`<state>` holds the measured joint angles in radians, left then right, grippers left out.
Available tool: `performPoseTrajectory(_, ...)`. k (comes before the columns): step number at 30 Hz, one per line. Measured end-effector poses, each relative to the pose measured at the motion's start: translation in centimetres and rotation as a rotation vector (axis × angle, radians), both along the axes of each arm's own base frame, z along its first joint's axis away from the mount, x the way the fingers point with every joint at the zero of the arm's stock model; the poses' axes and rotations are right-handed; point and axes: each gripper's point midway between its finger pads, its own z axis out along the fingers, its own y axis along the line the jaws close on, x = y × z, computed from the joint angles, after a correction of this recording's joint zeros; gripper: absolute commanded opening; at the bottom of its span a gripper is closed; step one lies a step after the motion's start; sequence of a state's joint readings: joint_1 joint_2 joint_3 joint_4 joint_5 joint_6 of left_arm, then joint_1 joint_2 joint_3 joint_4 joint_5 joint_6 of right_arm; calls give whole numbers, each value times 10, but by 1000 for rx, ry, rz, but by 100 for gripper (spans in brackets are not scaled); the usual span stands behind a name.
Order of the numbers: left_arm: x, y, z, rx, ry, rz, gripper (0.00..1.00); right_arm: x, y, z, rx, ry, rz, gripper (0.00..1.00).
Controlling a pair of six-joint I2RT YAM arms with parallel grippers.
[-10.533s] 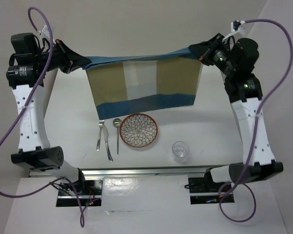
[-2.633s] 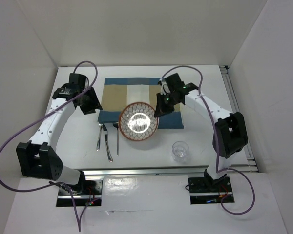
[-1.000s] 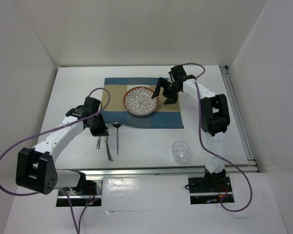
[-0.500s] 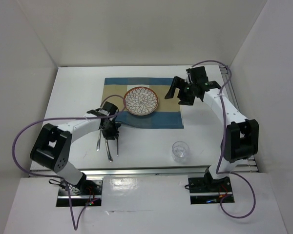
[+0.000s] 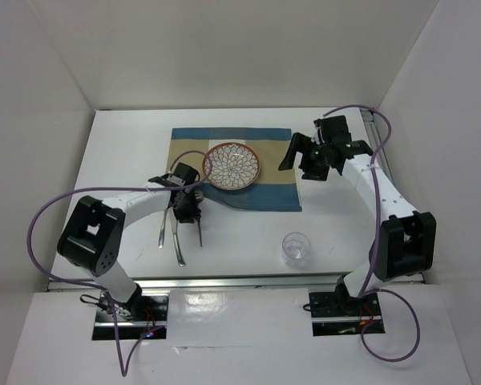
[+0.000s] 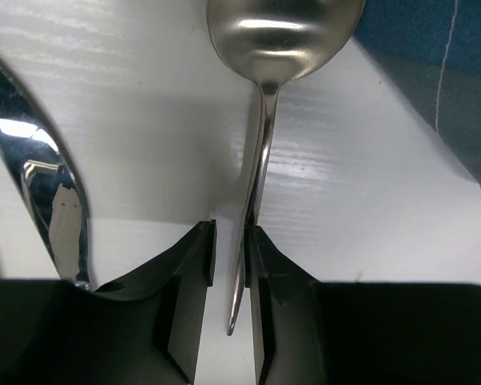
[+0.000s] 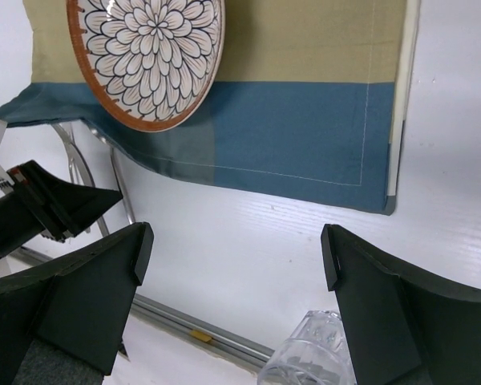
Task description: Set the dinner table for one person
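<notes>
The white tabletop [image 5: 128,152] spreads out ahead of both arms and carries everything. My left jaws sit low over it, just in front of the striped placemat [image 5: 272,188]. They are slightly parted and straddle the handle of the spoon [image 6: 280,32]; I see a gap on one side, so nothing is pinched. The knife [image 6: 52,192] lies just beside. My right jaws hang spread wide and empty above the placemat's right end. The plate [image 5: 232,166] rests on the mat, and the glass [image 5: 297,248] stands near the front rail.
</notes>
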<state>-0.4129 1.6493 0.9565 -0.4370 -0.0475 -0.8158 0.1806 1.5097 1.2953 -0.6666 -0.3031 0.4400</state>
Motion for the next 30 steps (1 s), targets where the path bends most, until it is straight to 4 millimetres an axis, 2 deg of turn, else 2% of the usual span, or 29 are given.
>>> performPoseTrajectory(3,-8,4,3,19,-2,-1,37,0,0,0,-2,-1,3,100)
performPoseTrajectory(6,-18,7,18,28,-17,-8,56,0,0,0,-2,0,4,100)
performPoseTrajectory(8,-18,6,35,14,-63,-10,76,0,0,-1,-2,0,5,100)
performPoseTrajectory(9,-18,5,42,4,-83,-8,80,-1,0,-1,0,1,7,100)
performPoseTrajectory(12,-15,5,52,-5,-105,-2,80,-3,1,-4,2,10,12,100)
performPoseTrajectory(15,-9,2,44,13,-83,-3,76,-6,1,-7,5,22,17,100)
performPoseTrajectory(18,-9,2,25,44,-28,-4,67,-8,2,-10,6,31,19,100)
performPoseTrajectory(23,-10,4,0,78,32,7,61,-11,1,-15,3,42,20,100)
performPoseTrajectory(26,-6,4,-4,85,26,16,50,-14,1,-18,1,52,21,100)
performPoseTrajectory(30,1,2,-6,92,9,19,18,-16,0,-20,-1,59,21,100)
